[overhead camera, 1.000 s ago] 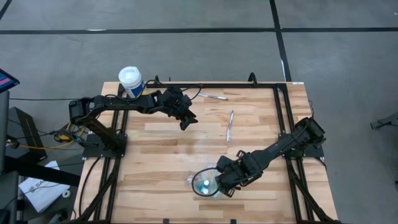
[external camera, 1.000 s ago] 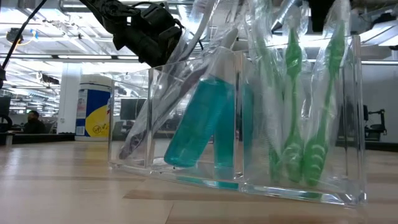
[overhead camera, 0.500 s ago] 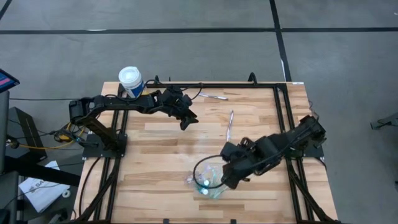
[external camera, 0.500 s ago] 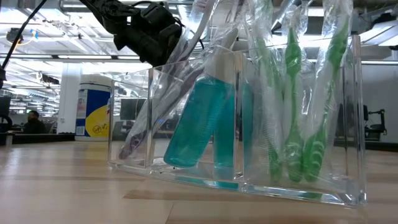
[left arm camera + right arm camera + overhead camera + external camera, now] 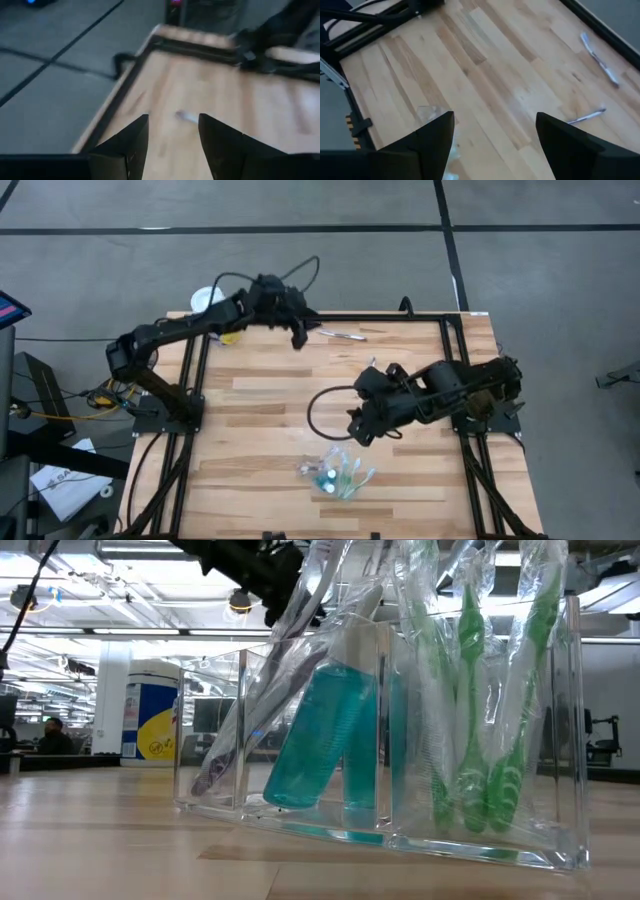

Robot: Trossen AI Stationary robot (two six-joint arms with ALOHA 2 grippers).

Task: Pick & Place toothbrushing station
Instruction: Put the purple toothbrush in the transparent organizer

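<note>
The table [image 5: 270, 430] is pale planked wood, smooth and faintly sheened. At lower centre the cup [image 5: 400, 730] is clear glossy plastic; its toothbrushes [image 5: 470, 720] wear crinkled film. Arms are matt black.

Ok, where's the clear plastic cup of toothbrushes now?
High view: the clear plastic cup stands near the table's front edge, centre, apart from the open right gripper.
</note>
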